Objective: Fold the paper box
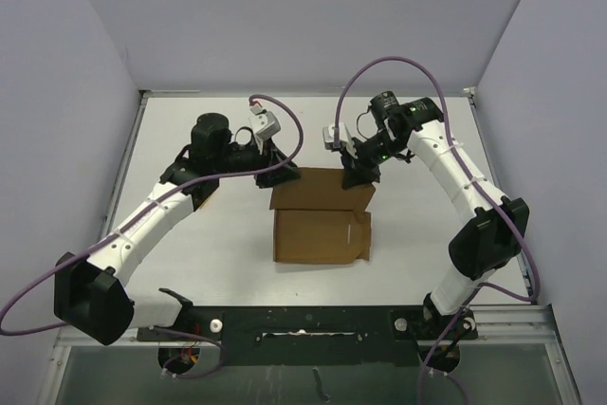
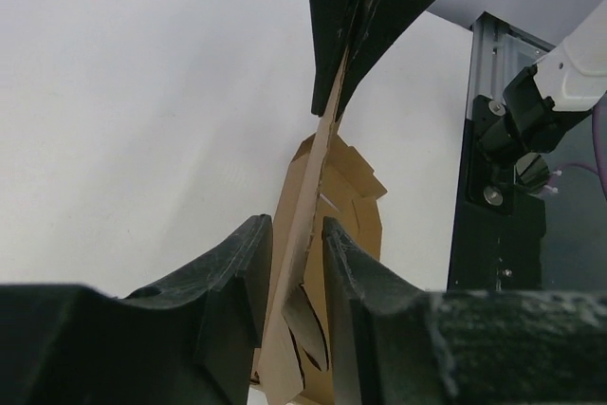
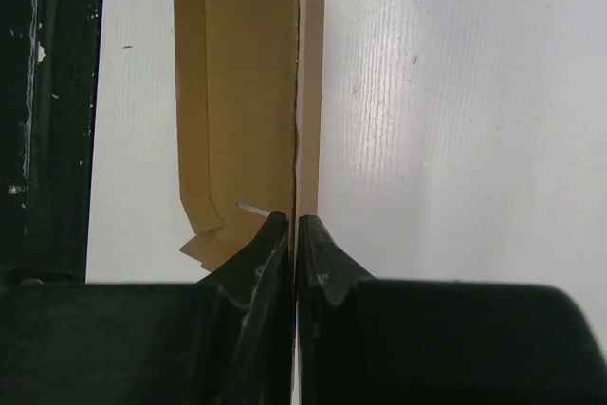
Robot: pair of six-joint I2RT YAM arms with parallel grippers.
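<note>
The paper box (image 1: 321, 234) is a brown cardboard sheet in mid-table, its front part flat and its rear panel (image 1: 318, 192) raised upright. My left gripper (image 1: 275, 177) is closing on that panel's left end. In the left wrist view its fingers (image 2: 296, 230) stand on either side of the panel (image 2: 302, 234) with a visible gap. My right gripper (image 1: 358, 175) is shut on the panel's right end. The right wrist view shows its tips (image 3: 295, 220) pinching the panel's thin edge (image 3: 310, 92), with the box's folded side wall (image 3: 194, 92) to the left. The right gripper (image 2: 334, 106) also shows clamped on the far end.
A black metal rail (image 1: 303, 320) runs along the near table edge, seen also as the rail (image 2: 493, 234) and rail (image 3: 47, 111). Pale walls enclose the white table (image 1: 190, 234) on three sides. The right arm's white link (image 2: 579, 73) is at the far right.
</note>
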